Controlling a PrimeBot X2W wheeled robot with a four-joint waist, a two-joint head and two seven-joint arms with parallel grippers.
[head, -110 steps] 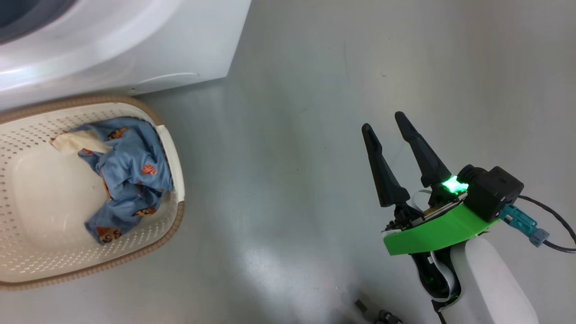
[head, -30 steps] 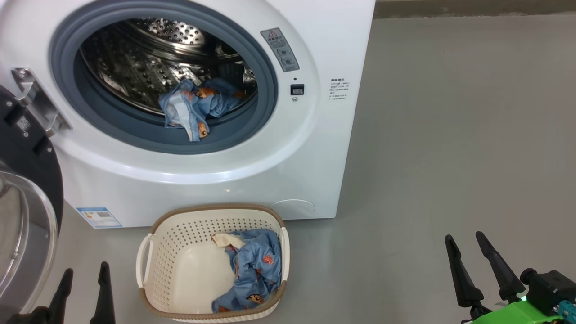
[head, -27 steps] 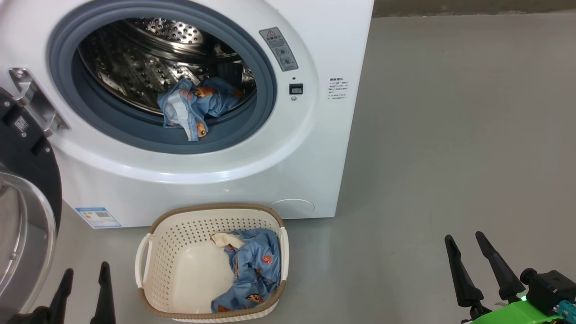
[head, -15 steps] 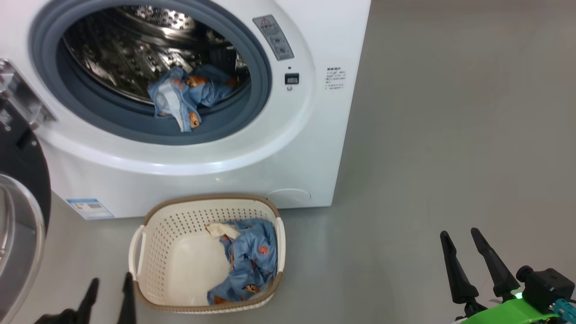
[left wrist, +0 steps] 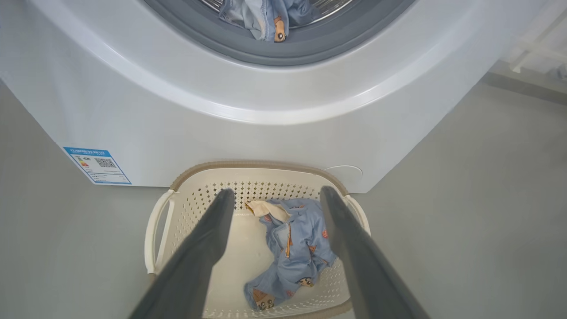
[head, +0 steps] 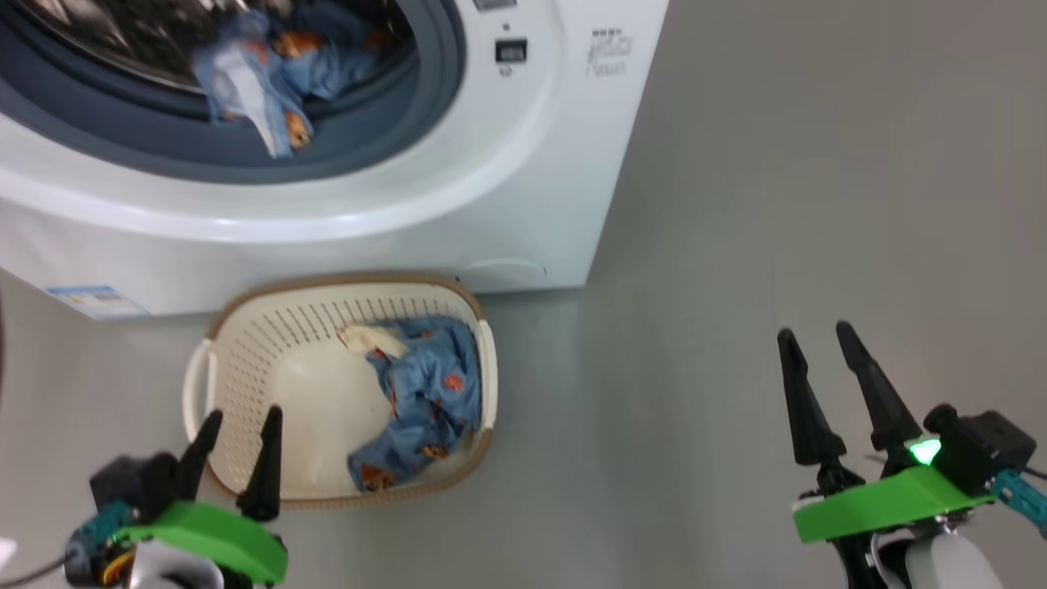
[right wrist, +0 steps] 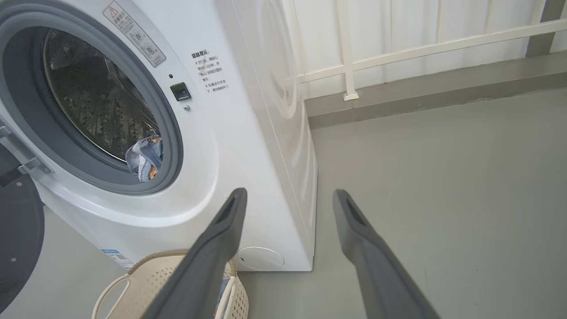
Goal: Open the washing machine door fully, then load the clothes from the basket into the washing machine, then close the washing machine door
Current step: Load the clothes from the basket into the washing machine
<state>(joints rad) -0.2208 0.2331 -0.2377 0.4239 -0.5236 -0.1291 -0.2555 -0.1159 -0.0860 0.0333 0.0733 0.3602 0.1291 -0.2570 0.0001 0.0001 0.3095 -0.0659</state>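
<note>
Jaws wide and empty on the left gripper (head: 244, 411) and right gripper (head: 815, 330). The left should drop into the cream perforated plastic basket (head: 245, 352), lower left, pinching the crumpled light-blue printed garment (head: 425, 384) at what seems its thickest fold.

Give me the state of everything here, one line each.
Door: open.
Washer: partly loaded.
Drum garment: draped over the gasket.
Basket: upright, not yet emptied.
Basket garment: crumpled inside.
Left gripper: jaws open, empty.
Right gripper: jaws open, empty.
</note>
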